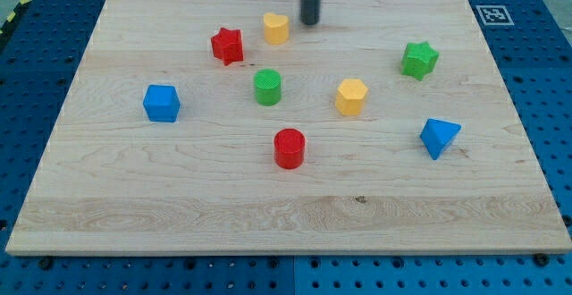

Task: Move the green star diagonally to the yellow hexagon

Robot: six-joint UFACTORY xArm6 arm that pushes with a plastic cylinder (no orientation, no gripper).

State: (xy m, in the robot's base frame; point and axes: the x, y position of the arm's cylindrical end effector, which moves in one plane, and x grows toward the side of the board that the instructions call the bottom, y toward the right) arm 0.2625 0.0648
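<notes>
The green star point(419, 59) lies on the wooden board at the view's upper right. The yellow hexagon point(351, 96) lies below and to the left of it, near the board's middle. My tip point(309, 21) is the lower end of the dark rod at the view's top centre. It stands just right of the yellow heart point(276, 28) and well to the left of the green star, touching no block.
A red star point(227, 46), a green cylinder point(267, 88), a red cylinder point(290, 147), a blue cube point(162, 103) at the left and a blue triangular block point(439, 137) at the right also lie on the board point(134, 197). A blue pegboard surrounds it.
</notes>
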